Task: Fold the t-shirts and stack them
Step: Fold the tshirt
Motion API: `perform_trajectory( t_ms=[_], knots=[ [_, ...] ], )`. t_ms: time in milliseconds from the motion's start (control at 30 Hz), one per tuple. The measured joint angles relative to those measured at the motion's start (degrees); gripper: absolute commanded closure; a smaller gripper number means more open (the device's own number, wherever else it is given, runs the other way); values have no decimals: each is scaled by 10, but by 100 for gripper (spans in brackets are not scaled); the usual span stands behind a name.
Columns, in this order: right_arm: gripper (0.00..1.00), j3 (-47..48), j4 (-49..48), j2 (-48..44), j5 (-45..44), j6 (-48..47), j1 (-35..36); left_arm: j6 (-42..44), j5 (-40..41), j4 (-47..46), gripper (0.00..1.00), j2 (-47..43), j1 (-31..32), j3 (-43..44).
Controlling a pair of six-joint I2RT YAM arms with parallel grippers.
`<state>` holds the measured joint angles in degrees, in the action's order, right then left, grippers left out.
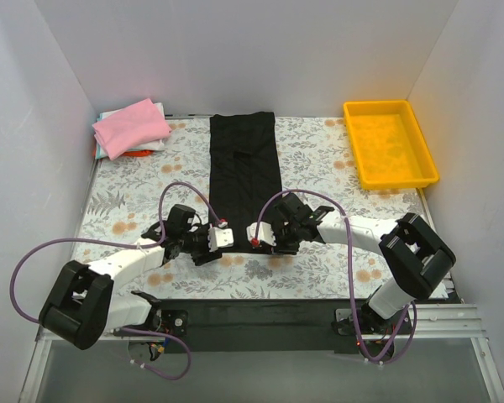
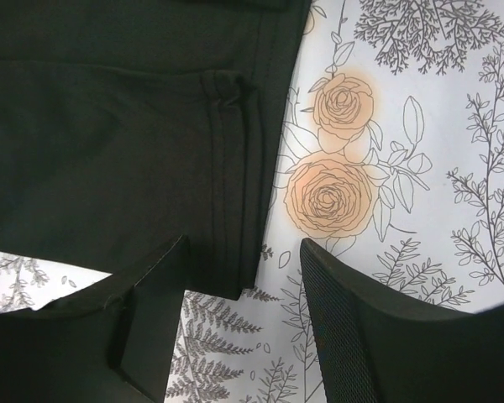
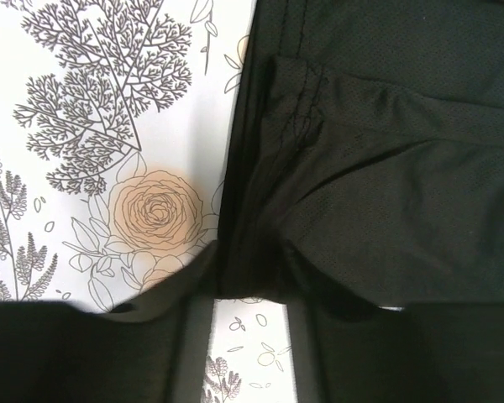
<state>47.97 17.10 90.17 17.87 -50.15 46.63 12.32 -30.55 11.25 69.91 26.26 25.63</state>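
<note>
A black t-shirt (image 1: 244, 164) lies folded into a long strip down the middle of the table. Its near end lies at both grippers. My left gripper (image 1: 222, 238) is open, and the shirt's near-left corner (image 2: 235, 252) lies between its fingers (image 2: 151, 294), by the left one. My right gripper (image 1: 265, 235) is closing on the near-right corner of the black t-shirt (image 3: 336, 168), and the cloth bunches in creases at its tips (image 3: 252, 285). A pink t-shirt (image 1: 131, 126) tops a small pile at the far left, with white and orange-red edges under it.
A yellow plastic tray (image 1: 429, 155) sits at the far right. The floral tablecloth (image 1: 336, 159) covers the table. White walls close in the left, back and right sides. Purple cables loop over both arms.
</note>
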Motion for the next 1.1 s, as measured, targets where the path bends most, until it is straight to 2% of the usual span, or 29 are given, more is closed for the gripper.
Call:
perform_trajectory(
  t_ms=[100, 267, 367, 500, 600, 633, 733, 967, 1100],
  knots=[
    [76, -2, -5, 0, -3, -2, 1, 4, 2, -5, 46, -11, 1, 0],
    [81, -2, -11, 3, -9, -10, 6, 6, 5, -10, 47, -3, 3, 0],
    [90, -2, -13, 4, -12, -12, 8, 10, 4, -18, 51, 11, 3, 0],
    [99, -2, -17, 5, -17, -14, 10, 17, 3, -32, 62, 24, 10, 1],
    [99, -2, -19, 5, -19, -12, 11, 22, 5, -31, 76, 34, 23, 7],
    [99, -2, -19, 5, -20, -11, 11, 25, 7, -29, 86, 36, 29, 8],
    [99, -2, -20, 5, -22, -9, 12, 31, 16, -22, 100, 38, 45, 11],
    [99, -2, -10, -1, -30, 4, 28, 26, 26, 26, 100, 32, 59, 29],
    [99, -17, 19, -40, -27, 29, 65, 22, 12, 102, 100, -26, 75, 29]
  ],
)
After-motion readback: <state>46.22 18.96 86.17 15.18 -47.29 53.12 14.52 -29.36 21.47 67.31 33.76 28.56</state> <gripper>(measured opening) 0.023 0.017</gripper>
